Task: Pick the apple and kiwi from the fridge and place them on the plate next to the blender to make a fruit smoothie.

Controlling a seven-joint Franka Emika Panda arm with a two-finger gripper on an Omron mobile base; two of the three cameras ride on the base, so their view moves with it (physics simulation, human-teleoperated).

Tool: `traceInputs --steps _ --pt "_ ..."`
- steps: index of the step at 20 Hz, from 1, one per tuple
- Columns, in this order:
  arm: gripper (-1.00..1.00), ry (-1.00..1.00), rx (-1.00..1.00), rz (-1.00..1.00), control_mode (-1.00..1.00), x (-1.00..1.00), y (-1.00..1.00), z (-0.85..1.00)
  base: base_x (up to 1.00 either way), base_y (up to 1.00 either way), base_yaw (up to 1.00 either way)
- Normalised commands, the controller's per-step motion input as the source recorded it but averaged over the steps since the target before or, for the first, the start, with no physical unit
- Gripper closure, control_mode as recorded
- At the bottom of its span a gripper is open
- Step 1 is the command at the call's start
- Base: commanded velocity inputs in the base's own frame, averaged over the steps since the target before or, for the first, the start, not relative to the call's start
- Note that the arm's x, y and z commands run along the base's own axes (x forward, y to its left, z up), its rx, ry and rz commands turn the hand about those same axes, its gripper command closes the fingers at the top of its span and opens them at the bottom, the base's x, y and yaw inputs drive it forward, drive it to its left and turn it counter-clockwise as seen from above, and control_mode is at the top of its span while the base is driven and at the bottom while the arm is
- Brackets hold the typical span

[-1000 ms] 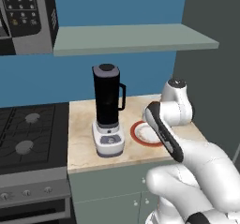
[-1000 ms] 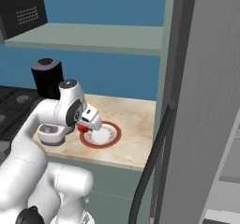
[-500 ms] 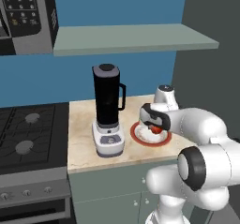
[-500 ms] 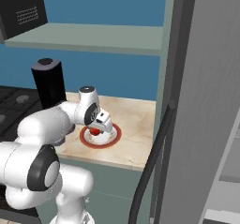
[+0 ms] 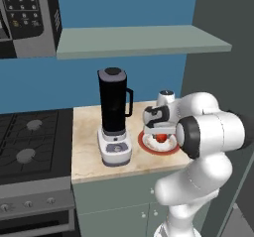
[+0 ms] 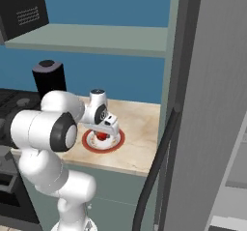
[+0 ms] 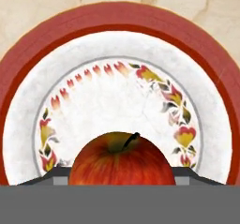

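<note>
The red apple [image 7: 121, 164] sits low over the middle of the white plate with the broad red rim [image 7: 117, 19], held between my fingertips [image 7: 57, 175]. My gripper [image 5: 159, 134] points down at the plate [image 5: 145, 143], just right of the black blender [image 5: 114, 109], and is shut on the apple [image 5: 160, 139]. From the right base view, the gripper [image 6: 102, 132], the apple [image 6: 102, 137] and the plate [image 6: 118, 141] lie right of the blender [image 6: 48, 78]. The fridge [image 6: 212, 104] stands at the right. The kiwi is out of view.
A stove [image 5: 30, 142] lies left of the beige counter [image 5: 89, 156]. A microwave [image 5: 27, 18] hangs at the upper left, and a grey shelf [image 5: 144, 40] runs above the blender. The fridge door edge [image 6: 164, 148] stands close to the counter's right end.
The arm has swung forward and down, bringing the gripper with the apple from above the plate's near side to low over its middle.
</note>
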Motion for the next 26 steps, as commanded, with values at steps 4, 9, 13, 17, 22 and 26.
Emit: traceInputs --steps 4,9,13,17,22,26 --pt "1.0 0.01 0.0 0.03 -1.0 0.11 0.0 -0.36 0.0 0.0 0.0" --pt "-1.0 0.0 0.0 0.01 -1.0 -0.11 0.0 -0.24 0.0 0.0 0.0" --pt "-1.0 0.0 0.0 0.0 -1.0 -0.43 0.06 0.22 0.0 0.0 0.0" --pt "-1.0 -0.18 -0.05 0.02 -1.0 -0.54 0.03 0.81 0.0 0.0 0.0" --pt "-1.0 -0.24 -0.08 0.05 -1.0 -0.69 0.08 0.89 0.0 0.0 0.0" --pt "-1.0 -0.12 -0.01 0.01 -1.0 -1.0 0.0 0.25 0.0 0.0 0.0"
